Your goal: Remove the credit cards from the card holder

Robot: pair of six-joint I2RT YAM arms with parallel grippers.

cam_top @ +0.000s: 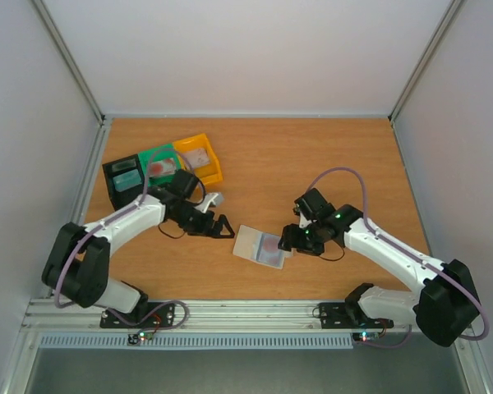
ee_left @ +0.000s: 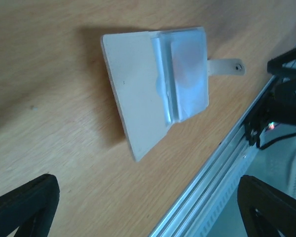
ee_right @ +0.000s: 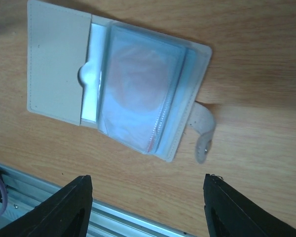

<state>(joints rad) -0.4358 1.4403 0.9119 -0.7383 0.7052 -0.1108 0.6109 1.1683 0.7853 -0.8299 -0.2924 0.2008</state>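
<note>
The card holder [cam_top: 261, 245] lies spread open and flat on the wooden table between the two arms. In the right wrist view its left half [ee_right: 54, 69] is plain whitish. Its right pocket holds a reddish-pink card [ee_right: 138, 81] seen through bluish translucent plastic, and the small tab [ee_right: 203, 133] curls off the right edge. A separate pale bluish card cannot be told apart. My left gripper [cam_top: 218, 226] is open and empty, just left of the holder [ee_left: 153, 84]. My right gripper [cam_top: 292, 238] is open and empty at the holder's right edge.
Black [cam_top: 125, 180], green [cam_top: 162, 164] and yellow [cam_top: 199, 158] bins stand in a row at the back left, each with something in it. The metal rail [cam_top: 246, 312] runs along the table's near edge, close below the holder.
</note>
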